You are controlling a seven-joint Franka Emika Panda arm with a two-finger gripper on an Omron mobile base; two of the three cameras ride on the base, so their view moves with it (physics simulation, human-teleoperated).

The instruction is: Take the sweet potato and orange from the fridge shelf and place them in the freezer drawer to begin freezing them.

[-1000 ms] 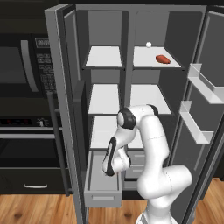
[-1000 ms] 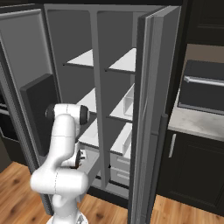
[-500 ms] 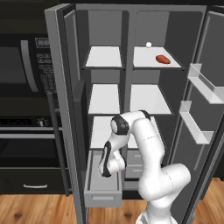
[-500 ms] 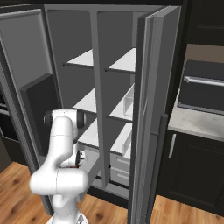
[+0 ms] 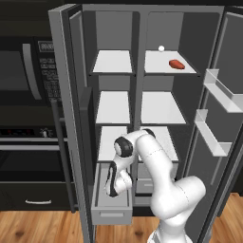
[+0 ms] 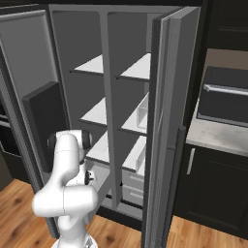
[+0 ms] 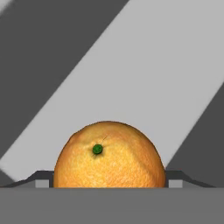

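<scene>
The orange point(image 7: 109, 155) fills the gap between my two fingertips point(image 7: 42, 178) in the hand view, its green stem dot facing the camera. My gripper point(image 5: 113, 186) is shut on it and hangs low inside the pulled-out freezer drawer point(image 5: 112, 214) at the bottom left of the fridge, over the drawer's grey floor point(image 7: 144, 65). In the left base view my hand hides the orange. The sweet potato point(image 5: 176, 64) lies on the top right fridge shelf point(image 5: 190, 70), far above the gripper.
A tiny white ball point(image 5: 161, 48) sits behind the sweet potato on the same shelf. The open fridge doors point(image 5: 69, 118) flank the arm, the right one with door bins point(image 5: 220, 97). Two lighter drawers point(image 5: 142, 178) lie right of the freezer drawer. A black oven point(image 5: 23, 142) stands left.
My arm has bent lower and the hand has dropped further into the freezer drawer, with the orange still in the grip. The sweet potato has not moved.
</scene>
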